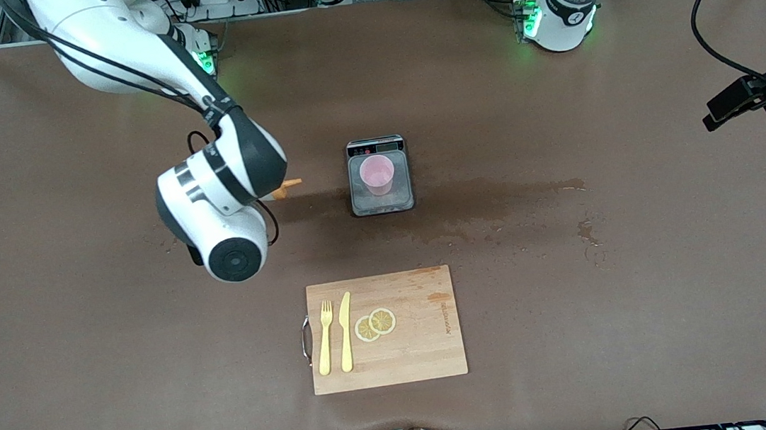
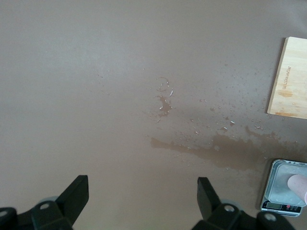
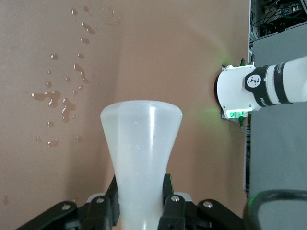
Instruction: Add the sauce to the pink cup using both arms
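The pink cup (image 1: 376, 174) stands upright on the grey scale (image 1: 404, 197) in the middle of the table. It also shows at the edge of the left wrist view (image 2: 299, 186). My right gripper (image 3: 140, 184) is shut on the sauce bottle (image 3: 141, 143), held above the table beside the scale, toward the right arm's end. In the front view the arm's wrist hides the gripper, and only the bottle's orange nozzle (image 1: 289, 185) shows, pointing toward the cup. My left gripper (image 2: 142, 186) is open and empty, raised at the left arm's end of the table (image 1: 734, 105).
A wooden cutting board (image 1: 424, 339) lies nearer the front camera than the scale, with a yellow fork (image 1: 325, 338), a knife (image 1: 346, 331) and lemon slices (image 1: 375, 324) on it. A wet stain (image 1: 496, 203) spreads from the scale toward the left arm's end.
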Tool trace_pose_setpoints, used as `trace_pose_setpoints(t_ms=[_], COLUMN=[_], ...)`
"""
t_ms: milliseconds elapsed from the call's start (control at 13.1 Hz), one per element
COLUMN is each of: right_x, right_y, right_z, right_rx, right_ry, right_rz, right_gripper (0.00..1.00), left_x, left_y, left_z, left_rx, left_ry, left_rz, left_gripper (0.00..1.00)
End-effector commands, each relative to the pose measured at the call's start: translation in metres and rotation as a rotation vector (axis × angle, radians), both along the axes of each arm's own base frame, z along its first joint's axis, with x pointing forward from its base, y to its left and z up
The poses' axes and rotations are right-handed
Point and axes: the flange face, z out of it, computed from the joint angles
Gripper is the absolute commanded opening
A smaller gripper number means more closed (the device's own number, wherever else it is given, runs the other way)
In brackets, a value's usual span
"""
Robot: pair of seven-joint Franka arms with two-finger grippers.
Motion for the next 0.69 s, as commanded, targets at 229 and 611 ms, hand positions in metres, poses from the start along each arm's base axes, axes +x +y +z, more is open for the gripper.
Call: trace_pose_setpoints(t_ms=[229,611], right_x=[0.019,0.033], right_y=[-0.087,-0.151], right_z=[0.044,0.043], right_rx=[0.266,0.454], right_ry=[0.081,0.101], right_rz=[0.007,0.014], right_gripper=[0.29,0.29], left_x=[-0.003,-0.003], left_y=[0.001,0.001], left_z=[0.000,0.001], left_rx=[-0.020,-0.021], left_ry=[0.004,0.002], left_rz=[-0.005,-0.005], left_gripper=[1.00,1.00])
